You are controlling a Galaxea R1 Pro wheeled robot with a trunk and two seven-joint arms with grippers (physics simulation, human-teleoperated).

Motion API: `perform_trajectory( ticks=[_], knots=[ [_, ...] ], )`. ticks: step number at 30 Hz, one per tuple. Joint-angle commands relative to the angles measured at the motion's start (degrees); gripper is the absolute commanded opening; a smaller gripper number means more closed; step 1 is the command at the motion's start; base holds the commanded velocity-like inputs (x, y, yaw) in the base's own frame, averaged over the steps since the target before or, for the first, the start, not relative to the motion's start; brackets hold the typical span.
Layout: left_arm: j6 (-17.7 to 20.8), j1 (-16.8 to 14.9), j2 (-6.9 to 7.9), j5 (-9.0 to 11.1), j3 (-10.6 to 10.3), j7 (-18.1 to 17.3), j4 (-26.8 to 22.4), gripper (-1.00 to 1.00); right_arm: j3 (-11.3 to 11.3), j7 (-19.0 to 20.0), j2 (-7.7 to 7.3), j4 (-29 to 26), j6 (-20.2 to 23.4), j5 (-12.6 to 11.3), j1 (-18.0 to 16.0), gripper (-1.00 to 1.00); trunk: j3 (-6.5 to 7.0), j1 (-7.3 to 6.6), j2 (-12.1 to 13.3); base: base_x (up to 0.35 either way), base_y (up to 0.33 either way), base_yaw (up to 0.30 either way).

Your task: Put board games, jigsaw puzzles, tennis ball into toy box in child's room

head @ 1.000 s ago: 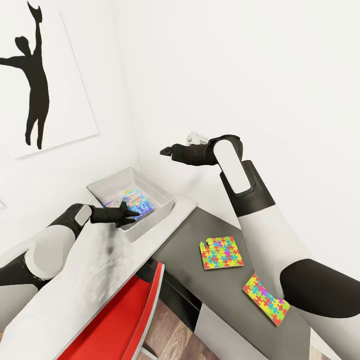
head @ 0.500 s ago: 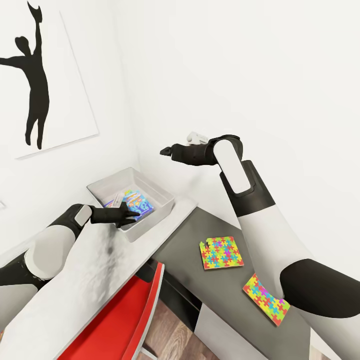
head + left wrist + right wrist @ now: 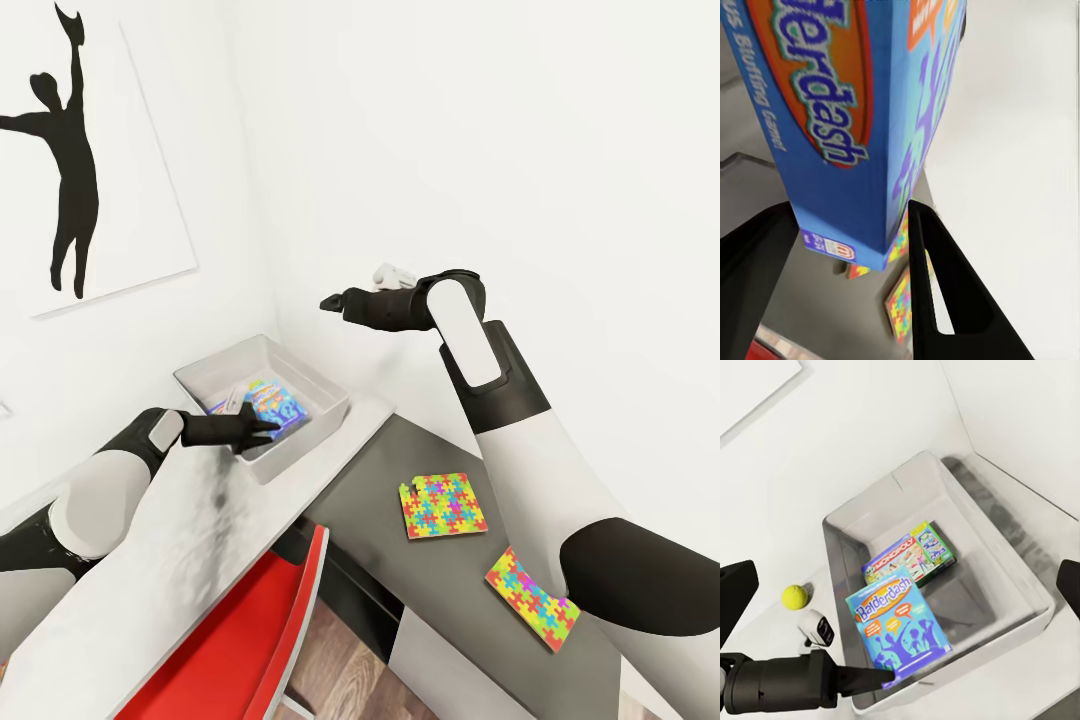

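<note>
Your right wrist view reveals the small yellow-green tennis ball (image 3: 793, 597) on the pale bench (image 3: 1020, 694) to the left of the shallow grey toy box (image 3: 1020, 577). Inside lie a green-edged board game (image 3: 916, 556) and a bright blue one (image 3: 898, 624), clamped in your left jaws (image 3: 262, 430). Two multicoloured jigsaw panels (image 3: 443, 505) rest on the dark cabinet top (image 3: 390, 470). Right jaws (image 3: 332, 301): cannot tell.

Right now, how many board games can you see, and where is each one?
2. The blue game leans inside the grey box, held at its edge by the left gripper. The green-edged game lies flat on the box's floor behind it. A third may be hidden.
</note>
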Motion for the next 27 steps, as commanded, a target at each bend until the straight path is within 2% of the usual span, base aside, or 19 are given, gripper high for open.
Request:
perform_trajectory(
  ticks=[1, 10, 18, 27],
  knots=[
    [0.2, -0.1, -0.01, -0.3, 0.3, -0.2, 0.0, -1.00, 0.0, -0.6, 0.00, -0.1, 0.1, -0.6, -0.1, 1.00, -0.08, 0.02, -0.1, 0.000, 0.000, 0.000],
    [0.1, -0.1, -0.01, 2.1, 0.3, -0.2, -0.1, -1.00, 0.0, -0.5, 0.00, 0.0, 0.0, -0.7, -0.1, 1.00, -0.08, 0.02, -0.1, 0.000, 0.000, 0.000],
    [-0.7, -0.1, -0.01, 2.5, 0.3, -0.3, -0.2, -1.00, 0.0, -0.6, 0.00, 0.0, 0.0, -0.6, -0.1, 1.00, -0.16, 0.02, -0.1, 0.000, 0.000, 0.000],
    [-0.9, -0.1, -0.14, 2.6, 0.3, 0.2, -1.9, -1.00, 0.0, -0.6, 0.00, 0.0, 0.0, -0.7, -0.1, 1.00, -0.89, 0.02, -0.1, 0.000, 0.000, 0.000]
  ],
)
